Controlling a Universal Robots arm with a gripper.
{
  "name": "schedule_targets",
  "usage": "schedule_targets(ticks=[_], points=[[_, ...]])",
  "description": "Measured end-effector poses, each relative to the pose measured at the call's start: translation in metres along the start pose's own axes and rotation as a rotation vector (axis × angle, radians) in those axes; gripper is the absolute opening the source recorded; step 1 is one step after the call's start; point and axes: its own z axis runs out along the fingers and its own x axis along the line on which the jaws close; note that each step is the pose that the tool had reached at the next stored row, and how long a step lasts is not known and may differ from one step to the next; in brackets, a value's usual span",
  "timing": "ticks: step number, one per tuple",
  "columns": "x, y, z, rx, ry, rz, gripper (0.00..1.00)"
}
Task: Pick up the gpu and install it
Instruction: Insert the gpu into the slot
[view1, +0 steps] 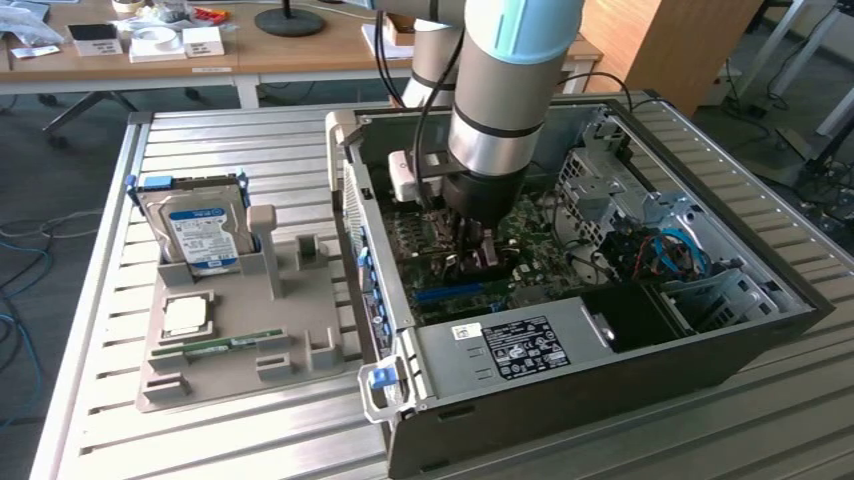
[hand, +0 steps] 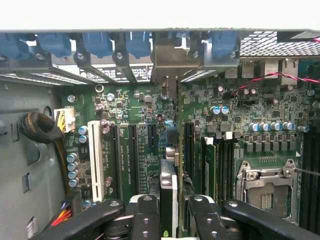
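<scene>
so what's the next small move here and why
Probably a slow, straight push down: the gripper holds the gpu edge-on over the motherboard, in line with a rear bracket opening, and it seemingly isn't seated yet.

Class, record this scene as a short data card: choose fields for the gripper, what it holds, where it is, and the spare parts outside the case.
gripper: shut on the gpu, inside the open computer case
gpu: edge-on in the gripper, over the motherboard
parts holder: outside the case, on the exterior view's left
on the holder: hard drive standing in a slot; memory stick standing on its long edge
</scene>
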Motion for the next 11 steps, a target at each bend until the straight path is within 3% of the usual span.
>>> schedule_targets(ticks=[11], points=[[0.0004, 0.0008, 0.0046, -0.0001, 0.0003, 0.000, 0.27]])
